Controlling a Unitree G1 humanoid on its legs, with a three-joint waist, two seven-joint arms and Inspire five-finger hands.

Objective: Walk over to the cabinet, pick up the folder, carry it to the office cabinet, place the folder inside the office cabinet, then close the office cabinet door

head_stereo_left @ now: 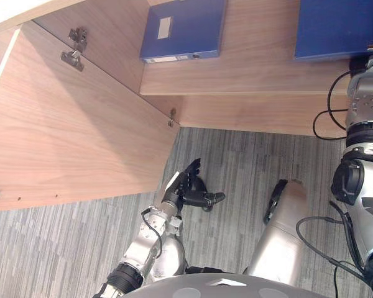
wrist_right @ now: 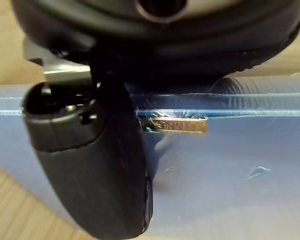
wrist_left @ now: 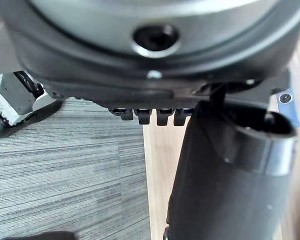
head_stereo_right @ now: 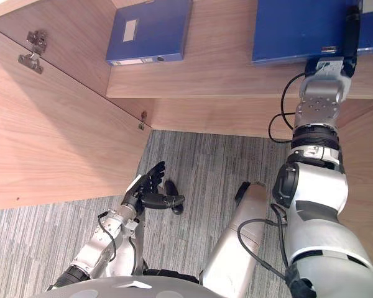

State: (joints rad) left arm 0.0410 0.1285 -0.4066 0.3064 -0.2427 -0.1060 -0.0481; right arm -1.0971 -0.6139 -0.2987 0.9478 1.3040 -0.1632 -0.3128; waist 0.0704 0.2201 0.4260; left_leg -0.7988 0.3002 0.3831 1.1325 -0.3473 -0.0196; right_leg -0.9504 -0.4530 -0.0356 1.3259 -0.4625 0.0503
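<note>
Our right hand [wrist_right: 95, 165] sets its thumb on the folder [head_stereo_right: 298, 28] lying on the shelf [head_stereo_right: 205, 77]; whether it grips we cannot tell; left hand [head_stereo_left: 186, 188] hangs spread, likely out of the way.

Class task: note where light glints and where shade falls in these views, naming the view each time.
Right wrist view: a bright glint on the metal strip of the blue folder beside the right hand. Left eye view: the cabinet's inner side wall sits in shade, darker than the open door.
</note>
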